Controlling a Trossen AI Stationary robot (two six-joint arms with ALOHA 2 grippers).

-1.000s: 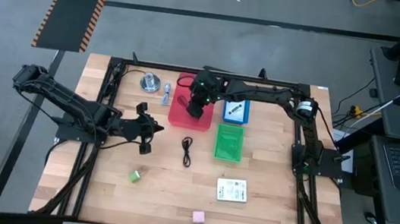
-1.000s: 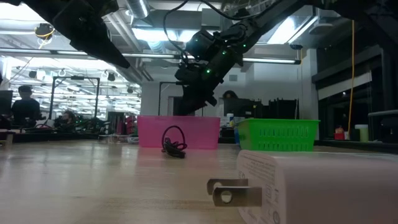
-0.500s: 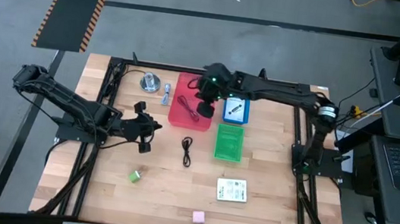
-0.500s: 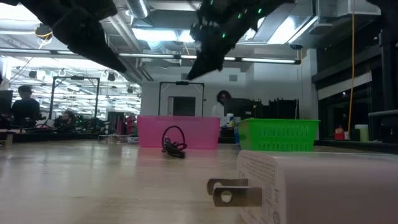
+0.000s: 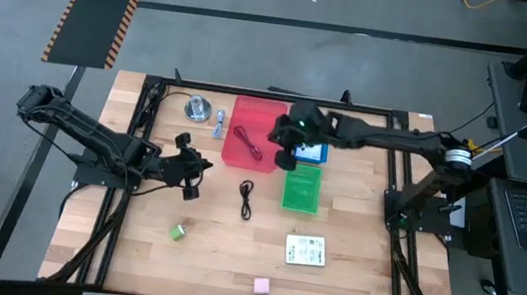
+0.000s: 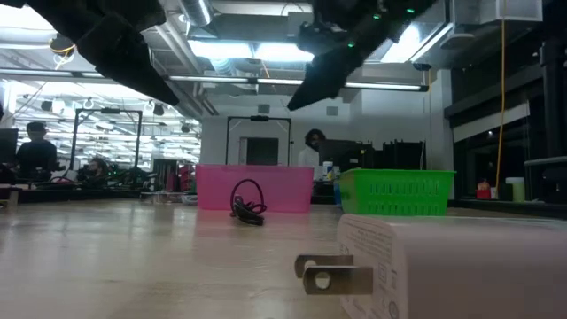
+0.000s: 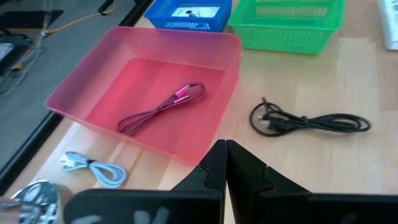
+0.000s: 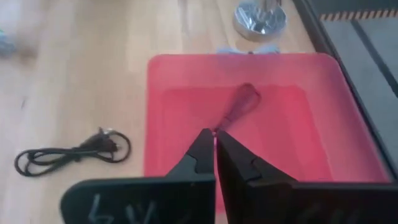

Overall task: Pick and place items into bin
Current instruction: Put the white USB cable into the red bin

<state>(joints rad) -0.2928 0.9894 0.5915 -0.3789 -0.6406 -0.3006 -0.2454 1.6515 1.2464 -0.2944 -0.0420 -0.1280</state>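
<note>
Red cable (image 5: 250,144) lying in pink bin (image 5: 234,154); right gripper (image 5: 284,156) raised beside it, fingers together, empty; left gripper (image 5: 192,168) parked, likewise closed on nothing.

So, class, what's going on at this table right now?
A two-armed robot is sorting small items into bins. The right gripper, fingers shut and empty, hangs between the pink plastic bin and the blue bin; a thin red cable lies inside the pink bin. The left gripper waits, shut, left of a coiled black cable still on the wooden table.
</note>
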